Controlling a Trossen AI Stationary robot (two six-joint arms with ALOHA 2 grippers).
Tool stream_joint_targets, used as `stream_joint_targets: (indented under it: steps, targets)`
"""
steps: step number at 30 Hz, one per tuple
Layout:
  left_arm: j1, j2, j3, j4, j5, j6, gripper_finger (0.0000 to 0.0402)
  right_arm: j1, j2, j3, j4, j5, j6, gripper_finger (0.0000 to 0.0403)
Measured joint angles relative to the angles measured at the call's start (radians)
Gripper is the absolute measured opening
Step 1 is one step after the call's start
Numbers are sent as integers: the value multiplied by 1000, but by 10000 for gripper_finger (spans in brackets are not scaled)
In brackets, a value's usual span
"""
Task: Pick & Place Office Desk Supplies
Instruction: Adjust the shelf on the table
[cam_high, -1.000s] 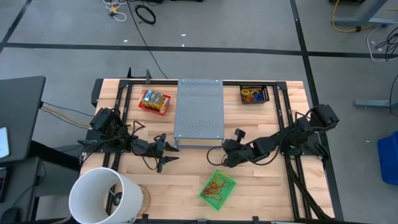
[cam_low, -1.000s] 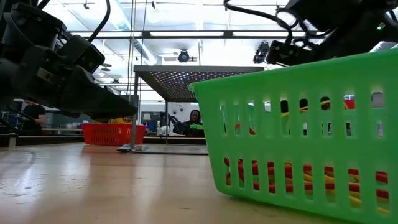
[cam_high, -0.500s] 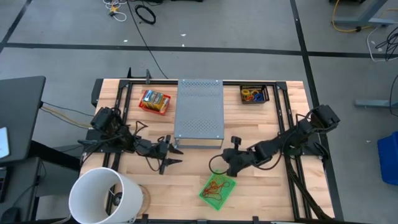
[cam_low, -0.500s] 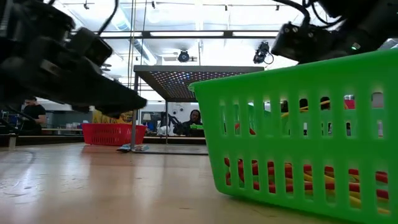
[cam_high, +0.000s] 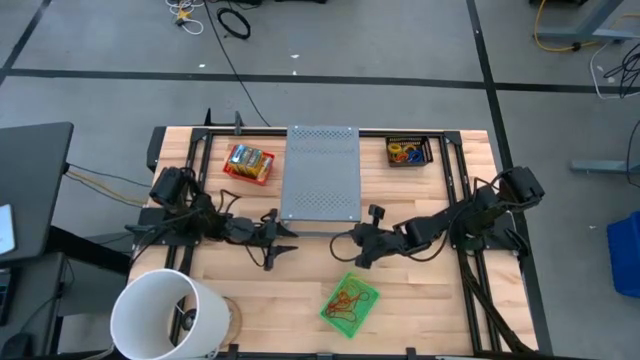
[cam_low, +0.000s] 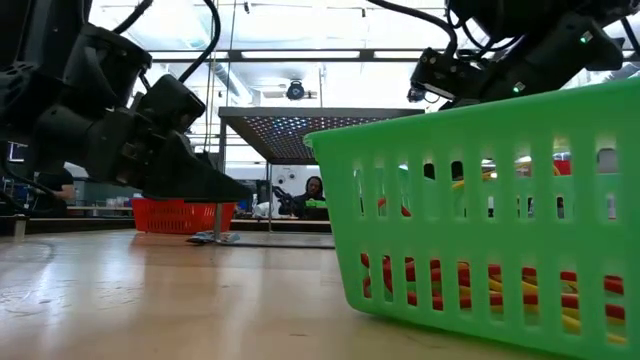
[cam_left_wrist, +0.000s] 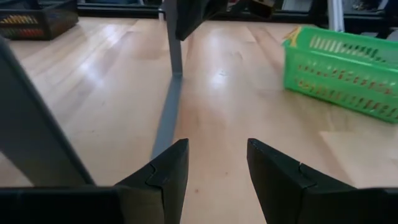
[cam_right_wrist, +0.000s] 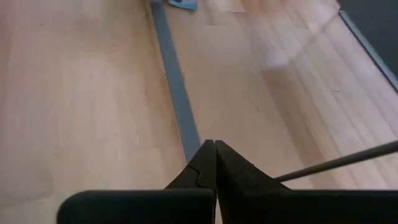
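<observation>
Left gripper (cam_high: 283, 240): jaws apart, holding nothing, just off the grey box's (cam_high: 320, 175) front left corner.
Right gripper (cam_high: 358, 243): jaws pressed shut, nothing visibly between them, off the box's front right corner.
Green basket (cam_high: 350, 301): rubber bands inside, near the desk's (cam_high: 420, 300) front edge.
Key relation: the basket lay just frontward of the right gripper, the nearer arm.
Other supplies: red basket (cam_high: 249, 162) and black basket (cam_high: 408, 152) at the back edge.
</observation>
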Motion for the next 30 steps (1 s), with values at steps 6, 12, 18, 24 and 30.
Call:
stream_joint_targets:
  steps: [6,12,18,24,30]
  targets:
    - [47,0,0,-2,0,45,169,-15,0,0,-3,39,-23,0]
    - [102,0,0,-2,50,46,169,-41,0,0,-48,56,-26,0]
    - [131,0,0,-1,68,53,169,-69,0,0,-71,73,-44,0]
    - [158,0,0,-1,87,63,169,-102,1,0,-71,78,-66,0]
    - [189,0,0,-4,88,72,169,-137,1,0,-71,82,-85,0]
